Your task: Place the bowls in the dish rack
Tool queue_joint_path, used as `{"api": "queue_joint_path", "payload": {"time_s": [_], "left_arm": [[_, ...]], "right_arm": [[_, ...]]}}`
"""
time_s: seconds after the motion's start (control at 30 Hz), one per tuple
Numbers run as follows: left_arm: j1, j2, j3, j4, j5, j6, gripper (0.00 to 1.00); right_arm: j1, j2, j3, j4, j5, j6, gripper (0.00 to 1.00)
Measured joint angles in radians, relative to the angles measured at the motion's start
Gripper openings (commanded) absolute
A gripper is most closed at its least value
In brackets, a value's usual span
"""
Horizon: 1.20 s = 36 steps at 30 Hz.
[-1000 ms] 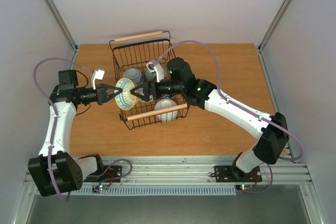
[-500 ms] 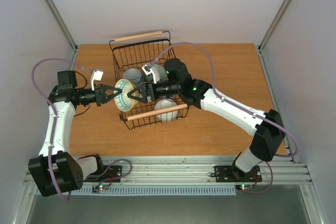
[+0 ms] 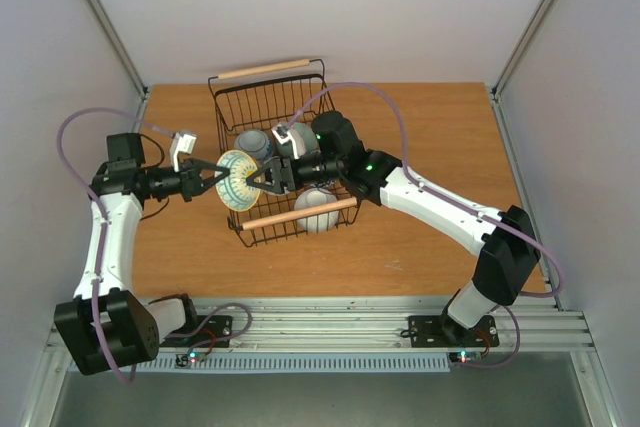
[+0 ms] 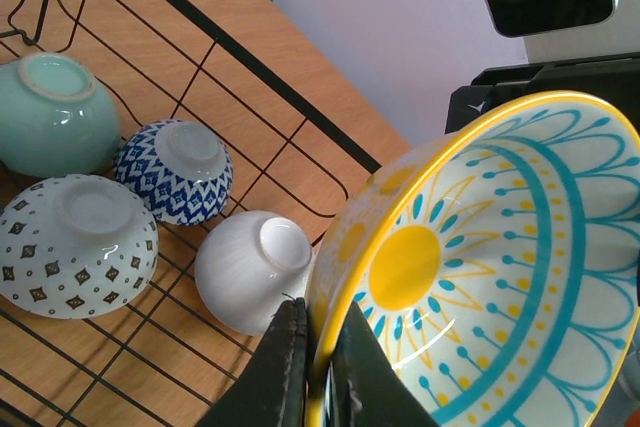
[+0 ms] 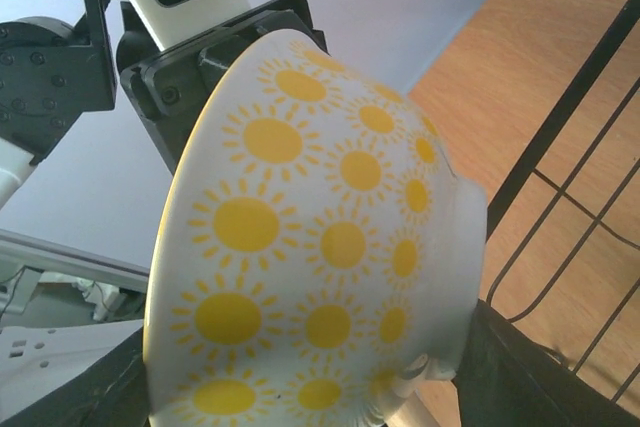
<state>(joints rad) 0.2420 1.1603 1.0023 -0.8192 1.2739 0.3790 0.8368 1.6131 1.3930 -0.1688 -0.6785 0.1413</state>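
My left gripper (image 3: 215, 179) is shut on the rim of a cream bowl (image 3: 238, 179) with a yellow and teal inside. It holds the bowl on edge over the left side of the black wire dish rack (image 3: 268, 97). In the left wrist view its fingers (image 4: 290, 367) pinch the rim of the bowl (image 4: 480, 277). My right gripper (image 3: 262, 179) is closed on the bowl's sun-patterned outside (image 5: 320, 247). Mint (image 4: 50, 112), blue-patterned (image 4: 175, 169), dotted (image 4: 75, 247) and white (image 4: 250, 267) bowls lie upside down in the rack.
The rack has a wooden handle at the far end (image 3: 265, 69) and one at the near end (image 3: 298, 213). It stands on the brown table (image 3: 440, 137). White walls enclose the table on three sides.
My right gripper has closed on the bowl. My left gripper and the bowl have barely moved.
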Motion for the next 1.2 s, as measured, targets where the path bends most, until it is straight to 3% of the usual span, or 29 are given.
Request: {"api": "queue_joint_path", "payload": {"time_s": [0.03, 0.13, 0.2, 0.3, 0.73, 1.2], "left_arm": [[0.000, 0.000, 0.000, 0.001, -0.002, 0.000, 0.07], [-0.003, 0.000, 0.000, 0.023, -0.013, -0.020, 0.47], [-0.003, -0.005, -0.002, 0.045, -0.020, -0.068, 0.60], [-0.003, -0.009, -0.003, 0.077, -0.050, -0.122, 0.69], [-0.003, -0.015, -0.011, 0.168, -0.349, -0.268, 0.74], [-0.003, -0.015, -0.015, 0.185, -0.412, -0.292, 0.74]], "right_arm": [[0.000, 0.000, 0.001, -0.004, 0.003, -0.004, 0.01], [0.002, 0.000, 0.019, -0.039, 0.025, -0.044, 0.01], [0.006, 0.000, 0.053, -0.125, 0.085, -0.101, 0.01], [0.013, 0.009, 0.123, -0.281, 0.202, -0.182, 0.01], [0.050, 0.225, 0.418, -0.689, 0.570, -0.393, 0.01], [0.144, 0.455, 0.618, -0.941, 0.827, -0.502, 0.01]]}}
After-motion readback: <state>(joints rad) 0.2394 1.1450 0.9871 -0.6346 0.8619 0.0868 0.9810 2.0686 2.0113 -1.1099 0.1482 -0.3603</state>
